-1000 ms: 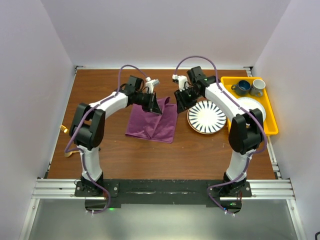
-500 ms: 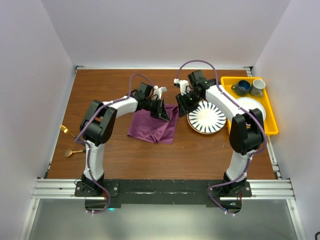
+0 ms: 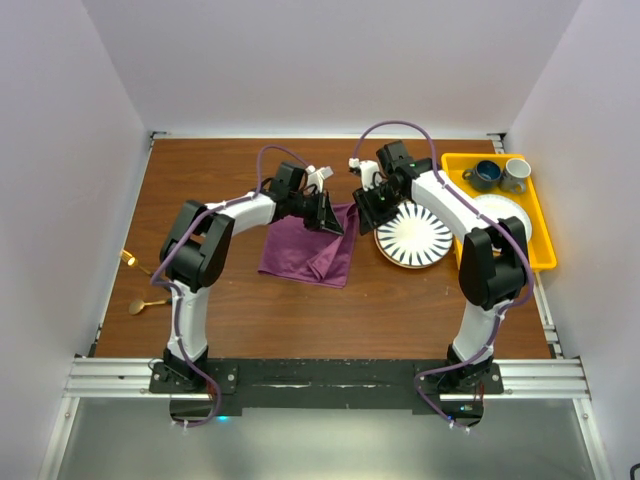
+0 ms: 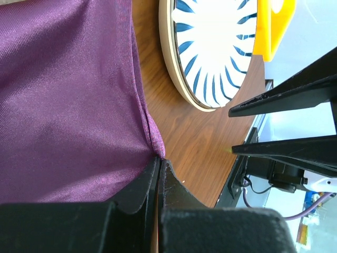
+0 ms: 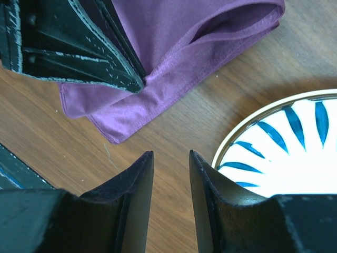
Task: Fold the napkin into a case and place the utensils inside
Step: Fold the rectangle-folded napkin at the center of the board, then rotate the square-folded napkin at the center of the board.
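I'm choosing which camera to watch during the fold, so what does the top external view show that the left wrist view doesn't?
Only the top external view shows the gold utensils at the table's left edge, and a blue mug and grey mug in the yellow tray. Only the left wrist view shows, close up, the left end effector pinched shut on the purple napkin at its edge. Both show the napkin, the striped plate and the tray.
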